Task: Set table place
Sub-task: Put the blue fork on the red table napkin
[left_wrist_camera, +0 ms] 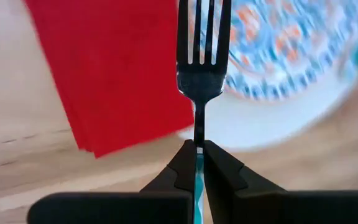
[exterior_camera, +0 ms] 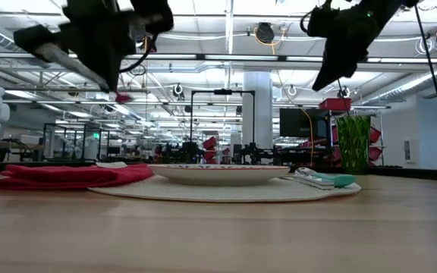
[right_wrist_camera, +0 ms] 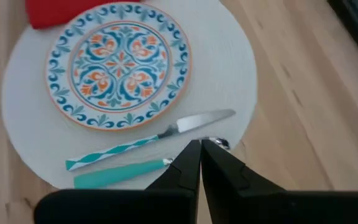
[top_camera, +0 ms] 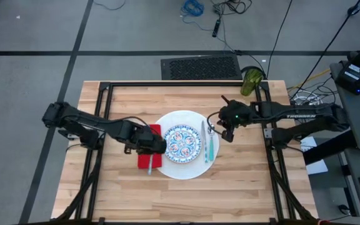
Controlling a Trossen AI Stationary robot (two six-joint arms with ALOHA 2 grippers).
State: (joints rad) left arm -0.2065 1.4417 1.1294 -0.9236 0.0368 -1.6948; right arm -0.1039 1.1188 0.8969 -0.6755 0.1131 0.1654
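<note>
Left gripper (left_wrist_camera: 197,163) clenched on the fork (left_wrist_camera: 201,56) by its teal handle, tines pointing forward, held in the air over the red napkin (top_camera: 150,149) just beside the big white placemat (top_camera: 189,167). Small blue-patterned plate (right_wrist_camera: 120,65) sits centred on the white placemat. Knife (right_wrist_camera: 151,141) and teal-handled spoon (right_wrist_camera: 120,174) lie side by side on the white placemat's right part. Right gripper (right_wrist_camera: 200,163) hovers above them, fingers closed on nothing (tips nearly touching). Green cup (top_camera: 251,81) stands at the desk (top_camera: 230,194) far edge, well apart.
</note>
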